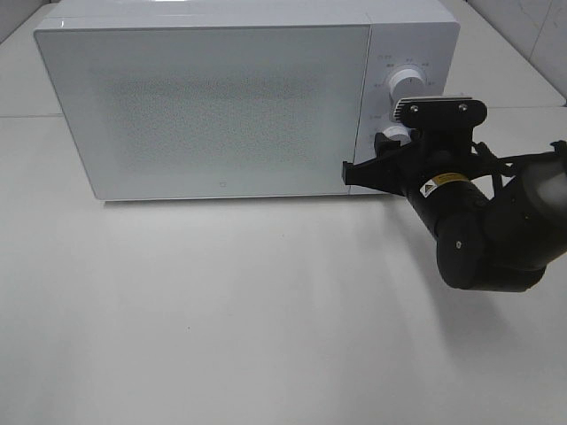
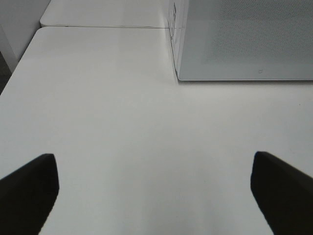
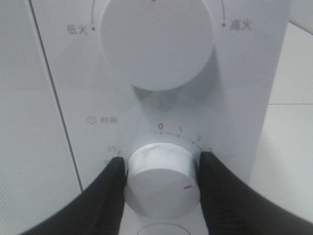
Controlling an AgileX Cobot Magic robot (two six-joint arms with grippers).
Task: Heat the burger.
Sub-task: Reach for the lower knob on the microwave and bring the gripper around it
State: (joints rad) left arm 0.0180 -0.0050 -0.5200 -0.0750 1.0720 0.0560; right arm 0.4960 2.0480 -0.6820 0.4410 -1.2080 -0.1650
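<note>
Right gripper (image 3: pixel 162 167) clasps the lower timer knob (image 3: pixel 159 188).

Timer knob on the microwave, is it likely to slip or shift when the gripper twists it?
The timer knob looks smooth, round and hard, so the right gripper, pinching its sides, could slip. It sits on the microwave panel, so it should only rotate, not lift. The microwave looks bulky enough to probably stay put.

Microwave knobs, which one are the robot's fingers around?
The lower timer knob, ringed by minute numbers; the fingers of the right gripper flank it. The upper knob stands free.
</note>
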